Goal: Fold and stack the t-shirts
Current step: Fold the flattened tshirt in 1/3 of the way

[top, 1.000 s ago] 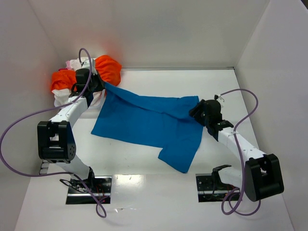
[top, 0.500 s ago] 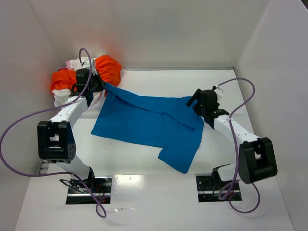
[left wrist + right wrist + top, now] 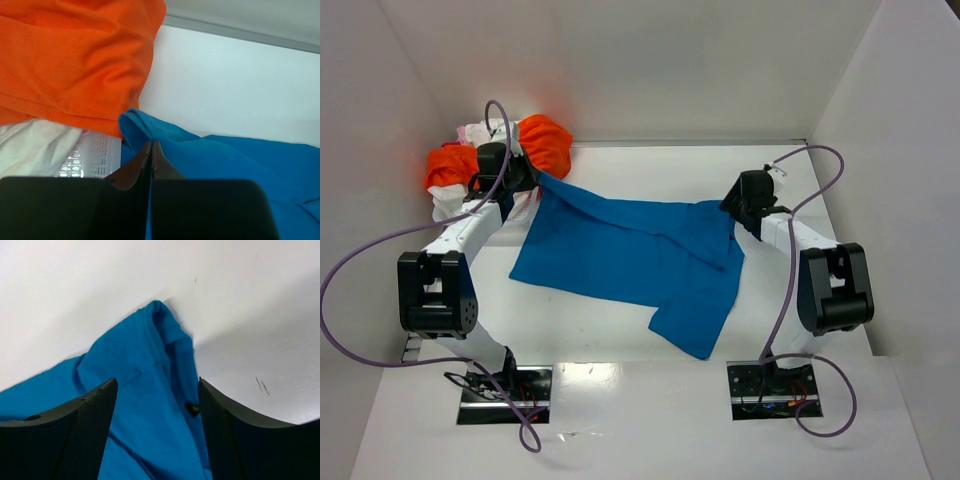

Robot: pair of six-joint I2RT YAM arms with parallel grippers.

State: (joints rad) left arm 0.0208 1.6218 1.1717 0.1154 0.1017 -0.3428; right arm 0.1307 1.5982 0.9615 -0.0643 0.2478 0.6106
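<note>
From above, the blue shirt (image 3: 630,255) lies spread across the middle of the desk (image 3: 620,420), partly rumpled, with one sleeve pointing toward the near edge. The orange shirt (image 3: 545,140) and the white shirts (image 3: 445,208) sit bunched in the far left corner. The left tool (image 3: 528,177) is at the blue shirt's far left corner, just beside the orange shirt. The right tool (image 3: 730,208) is at the blue shirt's far right corner

From the left wrist, the left tool (image 3: 151,159) is clenched, its fingers (image 3: 132,172) pressed together with a raised fold of the blue shirt (image 3: 225,160) pinched between them. The orange shirt (image 3: 75,60) fills the upper left and overlaps a white shirt (image 3: 30,145) below it

From the right wrist, the right tool (image 3: 156,407) is released: its fingers (image 3: 80,430) stand apart on either side of a pointed corner of the blue shirt (image 3: 145,370), which lies on the desk (image 3: 75,290). Whether either finger touches the cloth cannot be told
</note>
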